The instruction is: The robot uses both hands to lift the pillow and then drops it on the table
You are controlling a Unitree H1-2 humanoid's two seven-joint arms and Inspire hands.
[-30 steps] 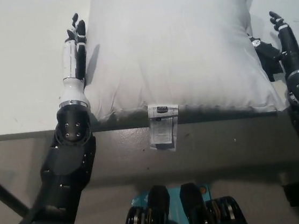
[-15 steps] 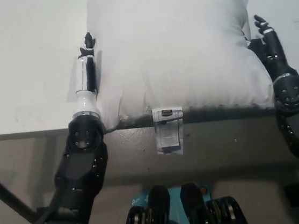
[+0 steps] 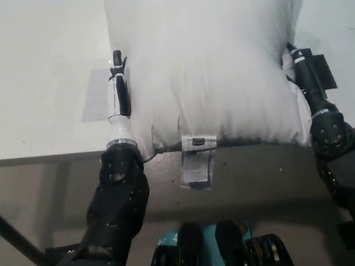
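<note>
Head view: your white left hand (image 3: 120,87) presses the pillow (image 3: 207,65) at nine o'clock and your black right hand (image 3: 301,71) at three o'clock, grasping it together over the tabletop (image 3: 30,79), its label (image 3: 196,159) hanging off the near edge.

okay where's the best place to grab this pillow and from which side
Take the pillow by its two side edges, one robot hand from each side. It is wide, soft and lies flat, so squeezing inward suits it. The left hand and right hand already press there.
</note>
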